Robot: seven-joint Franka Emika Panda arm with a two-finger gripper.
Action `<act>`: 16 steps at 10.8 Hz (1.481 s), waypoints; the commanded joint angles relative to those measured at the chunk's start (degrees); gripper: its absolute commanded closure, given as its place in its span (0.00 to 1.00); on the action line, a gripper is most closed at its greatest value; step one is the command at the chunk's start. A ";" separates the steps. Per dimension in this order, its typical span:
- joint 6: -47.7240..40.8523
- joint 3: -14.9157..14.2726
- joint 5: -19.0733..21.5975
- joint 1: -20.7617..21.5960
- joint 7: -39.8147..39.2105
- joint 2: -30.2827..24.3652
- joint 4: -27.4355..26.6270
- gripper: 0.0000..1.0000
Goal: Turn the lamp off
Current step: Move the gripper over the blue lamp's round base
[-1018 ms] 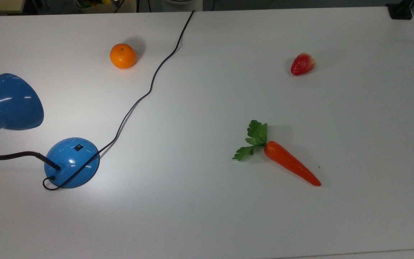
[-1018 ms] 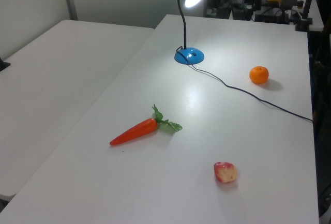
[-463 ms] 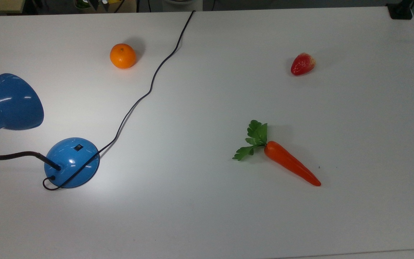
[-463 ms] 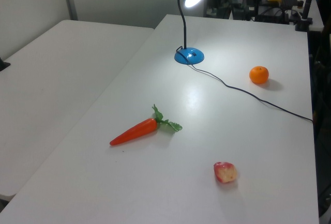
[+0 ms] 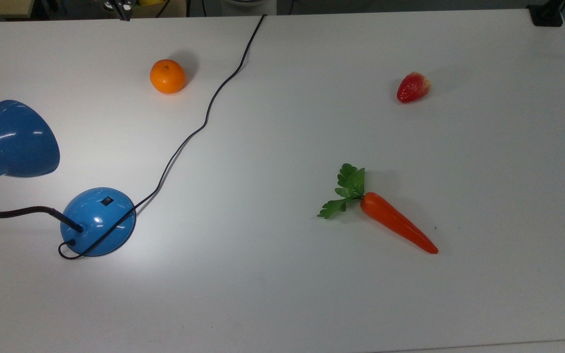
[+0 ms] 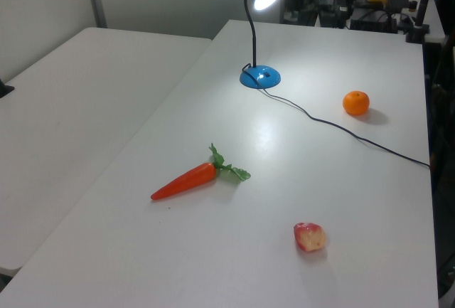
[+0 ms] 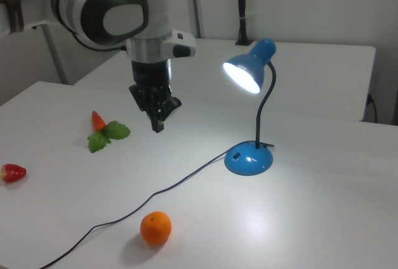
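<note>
Right view, left to right: strawberry at the view's left edge, carrot, then gripper hanging above the surface with fingers together, well apart from the lamp on the right view's right. Lamp lit, neck rising upright from round base, shade tilted down toward the right view's left. Cord trailing past the orange.
</note>
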 commanded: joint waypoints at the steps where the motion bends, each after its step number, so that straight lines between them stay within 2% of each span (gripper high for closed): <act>1: 8.88 0.32 0.20 -0.25 3.04 1.02 -3.32 0.91; 3: 18.00 0.06 0.20 -0.34 7.25 3.47 -4.73 0.91; 5: 23.30 -0.03 0.20 -0.69 10.16 6.64 -4.74 0.91; 8: 34.36 0.23 0.11 0.71 17.19 14.10 -4.21 0.92; 12: 45.80 0.32 0.28 0.71 17.65 18.60 -4.12 0.92; 14: 52.39 0.32 2.81 0.80 17.82 21.14 -4.12 0.92; 16: 57.76 0.32 3.54 1.06 18.96 23.87 -4.04 0.92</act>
